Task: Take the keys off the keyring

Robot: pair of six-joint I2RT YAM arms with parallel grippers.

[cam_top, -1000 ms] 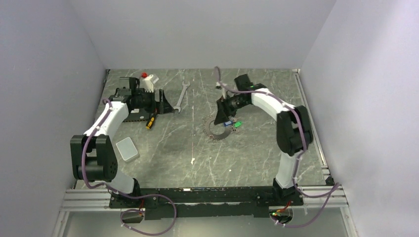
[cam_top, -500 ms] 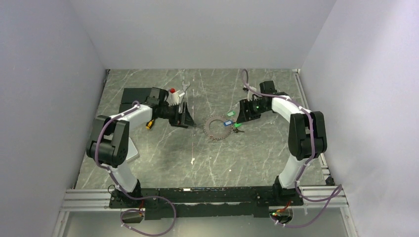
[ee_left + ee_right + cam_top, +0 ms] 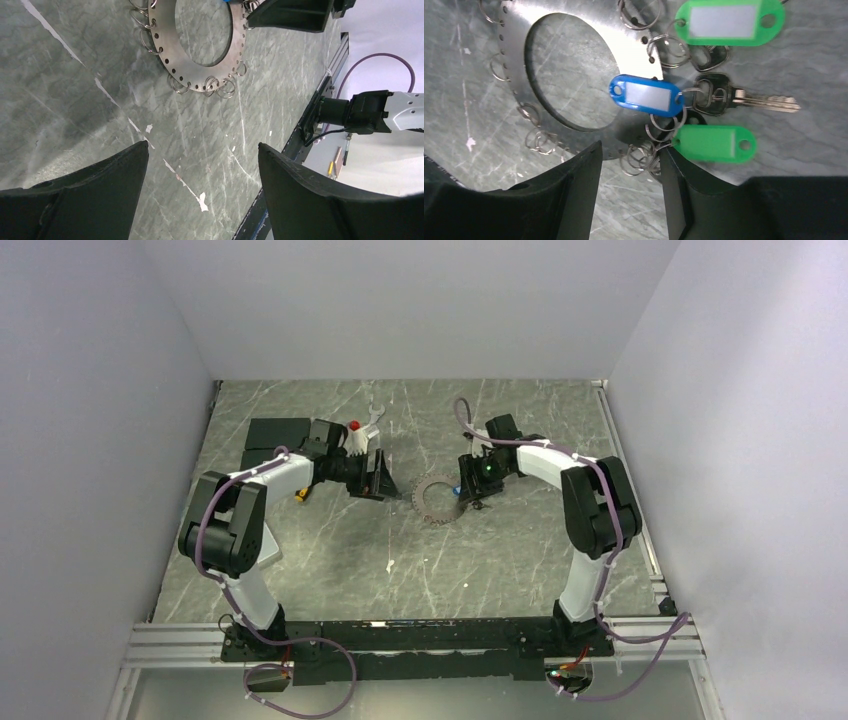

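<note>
The keyring is a flat grey metal ring with a hollow centre and small wire loops round its rim, lying mid-table. It also shows in the left wrist view and the right wrist view. The keys hang at its right edge: a blue tag, two green tags and a bare metal key. My right gripper is open, low over the ring's right edge, its jaws either side of a bunch of wire loops. My left gripper is open and empty, just left of the ring.
A silver wrench lies behind the left gripper. A black block sits at the back left. A yellow-handled tool lies by the left forearm. Side walls close in the table.
My left arm swung from the back left to beside the ring. My right gripper pulled away to the right, then came back over the ring's right edge and the keys.
</note>
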